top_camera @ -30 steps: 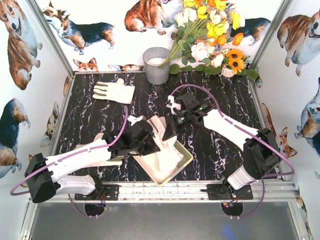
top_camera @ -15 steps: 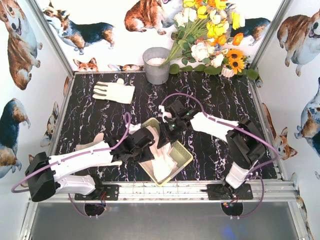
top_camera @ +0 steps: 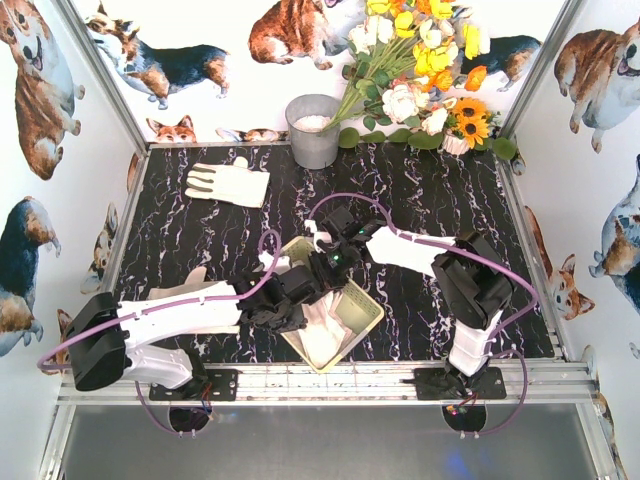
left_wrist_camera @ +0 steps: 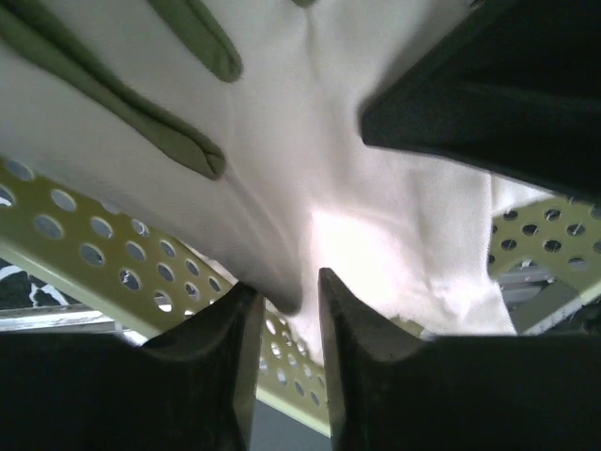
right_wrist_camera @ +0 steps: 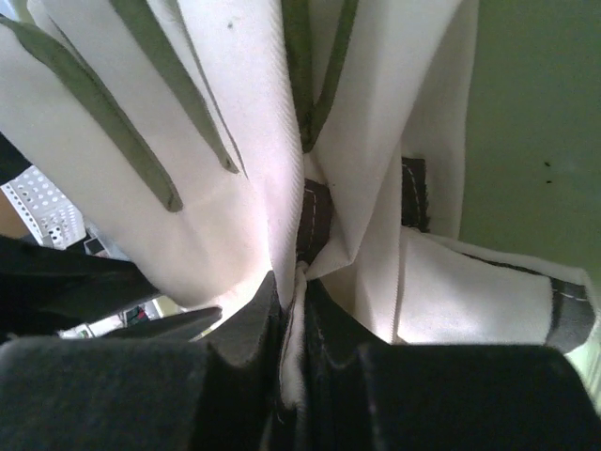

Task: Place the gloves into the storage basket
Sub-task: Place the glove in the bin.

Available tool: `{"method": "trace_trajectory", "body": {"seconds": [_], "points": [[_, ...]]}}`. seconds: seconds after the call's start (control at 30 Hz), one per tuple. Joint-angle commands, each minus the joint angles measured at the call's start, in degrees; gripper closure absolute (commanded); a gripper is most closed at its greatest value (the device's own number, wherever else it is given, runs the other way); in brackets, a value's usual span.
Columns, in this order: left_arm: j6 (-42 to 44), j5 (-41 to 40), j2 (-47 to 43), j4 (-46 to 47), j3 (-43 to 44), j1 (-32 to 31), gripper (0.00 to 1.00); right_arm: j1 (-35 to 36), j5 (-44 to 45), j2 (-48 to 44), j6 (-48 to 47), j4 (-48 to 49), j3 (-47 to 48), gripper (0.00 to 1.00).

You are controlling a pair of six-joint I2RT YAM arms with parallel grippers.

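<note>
Cream glove sunk into basket, right gripper pinching it, left gripper easing apart.

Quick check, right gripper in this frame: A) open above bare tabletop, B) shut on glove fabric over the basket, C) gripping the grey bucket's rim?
B: in the right wrist view the right gripper is closed, with a fold of white glove pinched between its fingers and the yellow-green storage basket right behind it.

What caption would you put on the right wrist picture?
Right gripper pinching a cream glove at the yellow-green basket.
</note>
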Motion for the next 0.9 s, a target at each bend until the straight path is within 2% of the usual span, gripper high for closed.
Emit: {"method": "trace_trajectory", "body": {"seconds": [0.0,0.07,0.17,0.3,0.47,0.7,0.87], "points": [[0.7,-3.6,0.1,-4.0,5.6,-1.5,0.67,0.3,0.0,1.0,-2.9,3.2,2.2,1.00],[1.1,-4.9,0.0,-5.4,7.8,-1.6,0.57,0.3,-0.5,1.6,-3.6,2.9,2.1,1.00],[1.2,-6.4,-0.3,-7.6,10.7,-1.7,0.50,0.3,-0.7,2.0,-4.7,2.4,2.2,1.00],[0.9,-8.0,-0.6,-9.7,13.3,-1.7,0.49,0.3,-0.8,2.1,-5.7,1.4,2.5,1.00],[0.2,-9.0,-0.4,-8.3,14.0,-1.7,0.54,0.3,-0.3,1.6,-5.2,1.7,2.4,1.00],[-1.5,-11.2,-1.1,-3.4,5.3,-0.8,0.74,0.2,0.0,0.8,-3.1,4.5,1.3,1.00],[-1.1,-15.2,-0.3,6.8,0.7,-0.2,0.76,0.1,0.8,1.0,-3.3,4.0,1.8,0.98]]}}
